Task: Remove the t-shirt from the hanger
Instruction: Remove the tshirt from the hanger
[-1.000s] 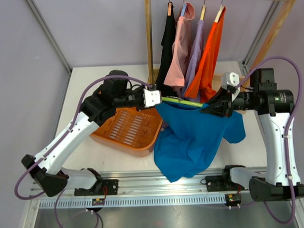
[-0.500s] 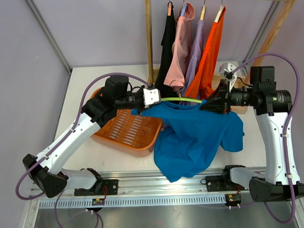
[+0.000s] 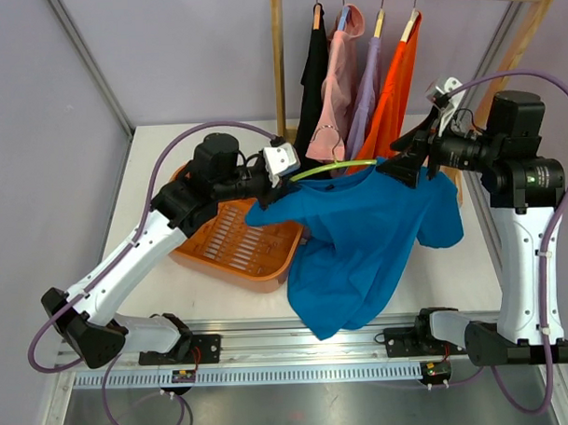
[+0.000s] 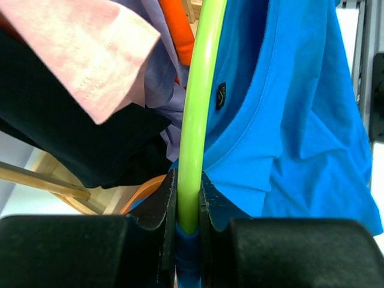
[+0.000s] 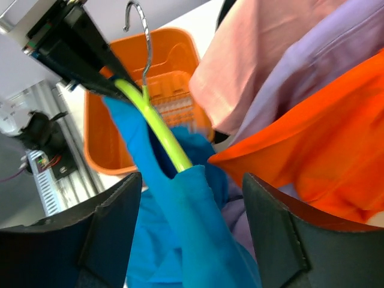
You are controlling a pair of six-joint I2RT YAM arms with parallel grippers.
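Our left hand (image 3: 277,174) pinches the green hanger (image 3: 334,167) tight at its left end. Our right hand (image 3: 406,166) stands wide apart, gripping nothing, around a shoulder of the blue t-shirt (image 3: 360,238). The t-shirt drapes between both hands, its hem reaching the bench (image 3: 151,152) at the near edge. The hung clothes (image 3: 354,79) crowd just behind.

My right gripper (image 5: 192,180) is spread wide at the bottom of the frame, with the blue shirt (image 5: 180,246) bunched between its fingers. The green hanger (image 5: 161,131) runs up-left into the left gripper (image 5: 115,84). I see an orange basket (image 5: 174,54) behind and hung clothes (image 5: 312,138) on the right.
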